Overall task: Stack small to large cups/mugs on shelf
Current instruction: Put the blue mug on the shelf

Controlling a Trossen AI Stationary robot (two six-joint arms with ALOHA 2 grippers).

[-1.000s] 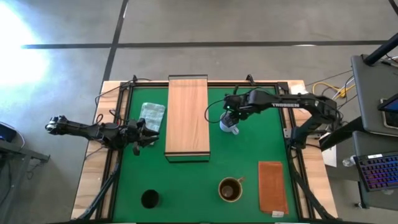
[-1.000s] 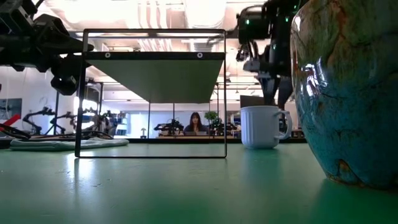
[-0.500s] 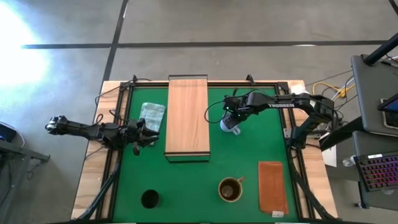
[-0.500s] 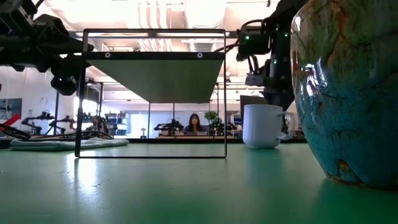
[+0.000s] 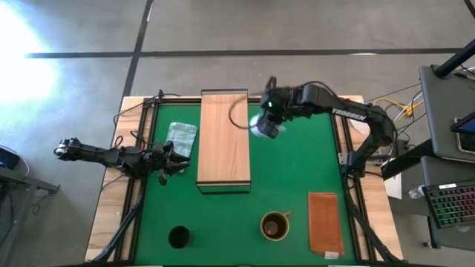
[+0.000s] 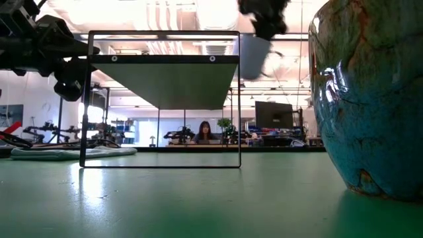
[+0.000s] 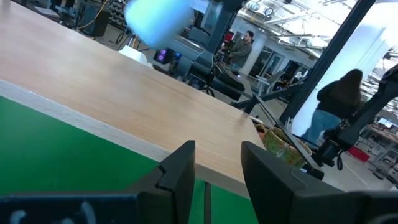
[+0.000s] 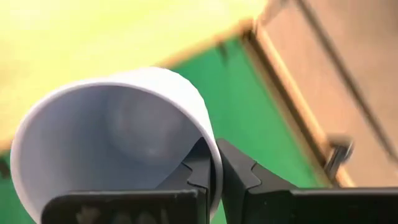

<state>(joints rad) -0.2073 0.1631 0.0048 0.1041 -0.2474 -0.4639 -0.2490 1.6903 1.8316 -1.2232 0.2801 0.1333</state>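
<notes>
Aloft beside the shelf (image 5: pixel 223 137), right gripper (image 5: pixel 272 117) jaws pinch the pale mug (image 5: pixel 263 126) (left gripper (image 5: pixel 180 162) jaws parted).

- The pale blue-white handled mug (image 5: pixel 264 126) is off the bench, tilted, upper centre of the high view just right of the shelf, its rim pinched by the right end effector (image 8: pixel 214 167).
- The long light-wood box shelf with a plain plank top (image 5: pixel 223 137) lies lengthwise at centre.
- The brown handled mug with a dark inside (image 5: pixel 274 225) stands upright, lower centre.
- The small black handleless cup (image 5: pixel 179 237) stands lower left.
</notes>
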